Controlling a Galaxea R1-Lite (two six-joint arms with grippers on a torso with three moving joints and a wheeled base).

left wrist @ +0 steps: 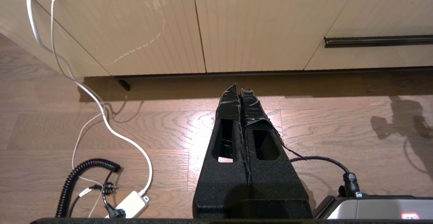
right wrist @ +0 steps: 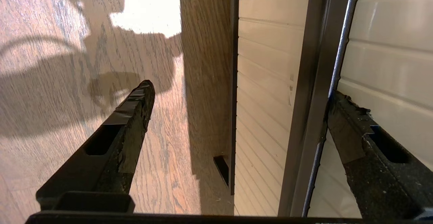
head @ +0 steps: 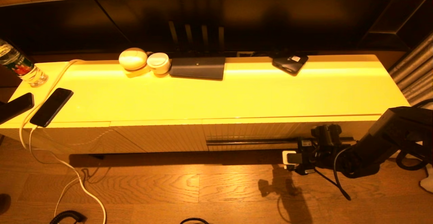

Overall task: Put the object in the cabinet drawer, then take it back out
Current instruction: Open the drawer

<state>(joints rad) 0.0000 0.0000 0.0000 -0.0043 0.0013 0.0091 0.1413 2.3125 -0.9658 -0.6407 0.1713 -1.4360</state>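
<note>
cabinet drawer [head: 264, 132] is sitting shut at the lower right of the cabinet front in your head view, its dark handle slot [head: 250, 142] running level across the ribbed panel. your right gripper [head: 324, 139] is hanging at the right end of that slot, low in the frame's right half, with its jaws spread wide and holding nothing. your right wrist view is showing what the head view is not: one finger [right wrist: 351, 132] is lying against the drawer front right at the handle slot [right wrist: 321, 82], while the other finger [right wrist: 132, 112] is standing well off over the wooden floor [right wrist: 67, 65]. your left wrist view is showing the left gripper [left wrist: 241, 93] closed tight, fingertips together, pointing at the floor before the handle-less panels [left wrist: 135, 31], with the drawer's slot [left wrist: 379, 40] at the upper right of that frame.
</note>
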